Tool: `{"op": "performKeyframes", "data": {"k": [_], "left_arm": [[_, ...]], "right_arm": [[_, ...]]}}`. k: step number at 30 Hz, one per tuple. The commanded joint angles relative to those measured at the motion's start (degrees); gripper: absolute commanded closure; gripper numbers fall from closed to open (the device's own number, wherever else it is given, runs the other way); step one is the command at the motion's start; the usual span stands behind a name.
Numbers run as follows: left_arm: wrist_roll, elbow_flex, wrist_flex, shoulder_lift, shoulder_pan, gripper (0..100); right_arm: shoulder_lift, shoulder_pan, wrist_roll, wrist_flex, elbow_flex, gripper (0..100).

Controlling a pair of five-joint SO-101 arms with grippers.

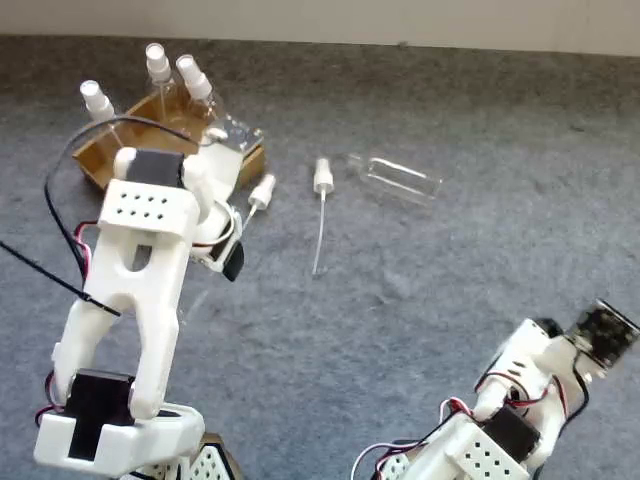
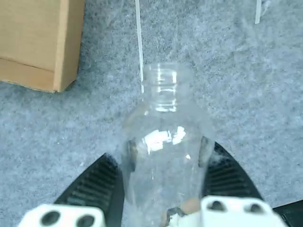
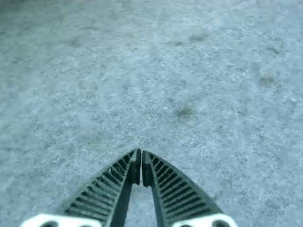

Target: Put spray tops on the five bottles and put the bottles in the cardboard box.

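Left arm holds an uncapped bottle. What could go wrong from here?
1. The bottle in the left gripper has an open neck and the cardboard box is close: it could get boxed topless.
2. Clear, smooth bottle: it may twist or slip when a top is pushed in.
3. The loose spray top lies flat with a long thin tube, hard to thread; the right gripper is shut, far off.

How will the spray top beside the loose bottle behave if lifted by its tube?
The spray top is probably very light: small, with a thin tube. Held by that tube, it would likely bend and droop. Lying flat, the slim tube may roll when pushed.
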Motion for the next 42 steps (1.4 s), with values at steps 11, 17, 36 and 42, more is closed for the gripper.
{"op": "performKeyframes", "data": {"k": [11, 17, 36, 42], "left_arm": [[-0.26, -10.24, 4.4, -18.07, -0.22, 97], [-0.26, -8.84, 4.4, -24.84, -0.31, 97], [-0.26, 25.8, -14.33, -48.13, -0.22, 96], [-0.09, 32.22, -21.36, -50.51, -0.22, 96]], "right_arm": [[-0.75, -13.93, 0.79, 0.31, 3.65, 99.1], [-0.48, -18.51, 10.11, 4.88, -2.77, 99.1], [-0.22, -32.66, 16.0, 26.07, -22.02, 85.4], [-0.13, -32.57, 15.65, 22.9, -24.75, 94.0]]}}
